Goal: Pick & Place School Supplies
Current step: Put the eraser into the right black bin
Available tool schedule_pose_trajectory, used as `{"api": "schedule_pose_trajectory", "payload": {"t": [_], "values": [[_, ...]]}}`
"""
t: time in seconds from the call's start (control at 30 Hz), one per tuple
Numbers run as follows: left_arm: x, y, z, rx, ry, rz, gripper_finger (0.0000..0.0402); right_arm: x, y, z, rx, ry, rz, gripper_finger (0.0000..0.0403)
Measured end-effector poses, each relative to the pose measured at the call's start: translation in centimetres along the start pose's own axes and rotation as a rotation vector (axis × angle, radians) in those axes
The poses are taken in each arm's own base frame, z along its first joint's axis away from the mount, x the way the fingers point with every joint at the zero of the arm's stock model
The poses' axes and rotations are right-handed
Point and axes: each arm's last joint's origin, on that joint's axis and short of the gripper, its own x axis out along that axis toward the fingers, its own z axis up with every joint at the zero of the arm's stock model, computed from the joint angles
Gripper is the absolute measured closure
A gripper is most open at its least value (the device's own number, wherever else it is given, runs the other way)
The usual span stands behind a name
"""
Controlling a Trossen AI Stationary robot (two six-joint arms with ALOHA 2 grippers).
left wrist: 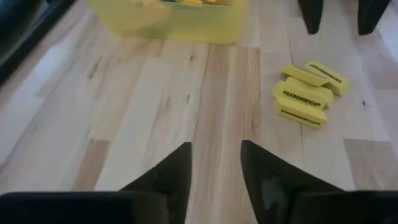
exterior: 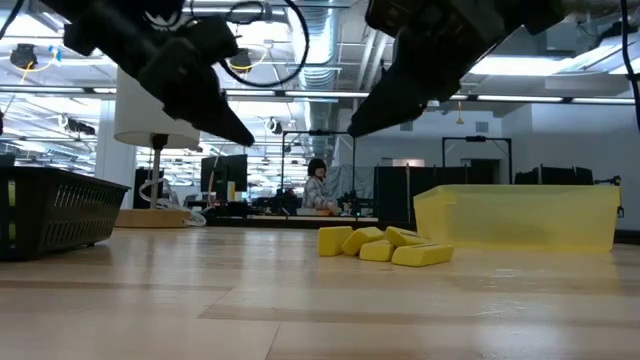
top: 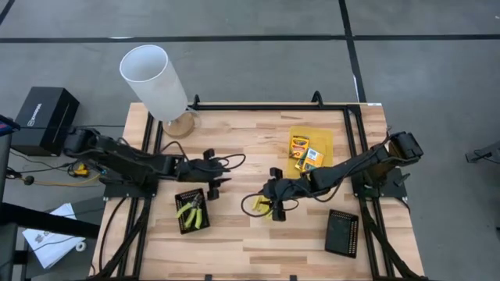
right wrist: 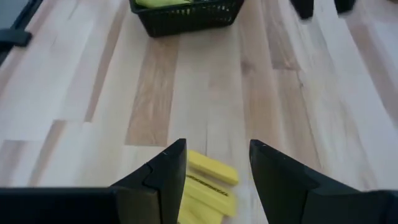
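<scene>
Several short yellow sticks (top: 261,208) lie in a small heap on the wooden table, also seen in the low view (exterior: 385,246) and the left wrist view (left wrist: 306,94). My right gripper (top: 275,201) hangs open just above them; the sticks (right wrist: 208,180) show between and below its fingers. My left gripper (top: 220,178) is open over bare wood, left of the heap and apart from it. A plier-like tool with yellow-green handles (top: 190,211) lies in a black mesh tray (top: 192,225). Printed boxes (top: 303,150) lie in the translucent yellow tray (top: 322,137).
A second black mesh tray (top: 341,232) sits near the front right. A white lamp (top: 154,82) stands at the far left corner. Black frame rails (top: 266,107) run along the table's edges. Bare wood lies between the two grippers and toward the near edge.
</scene>
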Motion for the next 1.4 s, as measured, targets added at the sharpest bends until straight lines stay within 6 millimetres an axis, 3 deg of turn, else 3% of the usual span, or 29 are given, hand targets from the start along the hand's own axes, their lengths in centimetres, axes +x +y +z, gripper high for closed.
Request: {"api": "schedule_pose_trajectory", "payload": {"t": [0.37,0.53,0.7,0.83,1.13,1.4], "values": [[1.6,-0.2,0.5,0.017,-0.083,-0.072,0.0243,0.4,-2.7,-0.5,-0.165,0.084,-0.045,0.0234],[1.7,0.0,0.6,-0.065,-0.086,-0.128,0.0243,0.5,-3.0,-0.5,-0.264,0.087,0.019,0.0235],[1.7,0.2,0.6,-0.061,-0.087,-0.068,0.0243,1.1,-3.3,-1.1,-0.315,0.13,0.055,0.0236],[1.7,0.2,0.6,-0.05,-0.085,-0.052,0.0243,2.7,-3.1,-2.3,-0.381,0.21,0.08,0.0238],[1.7,0.2,0.1,-0.116,-0.031,-0.047,0.0243,7.2,-2.4,-0.5,-0.504,0.294,0.148,0.0243],[1.7,0.1,-0.3,-0.123,0.005,-0.05,0.0243,8.8,-2.1,0.8,-0.529,0.365,0.252,0.0246]]}}
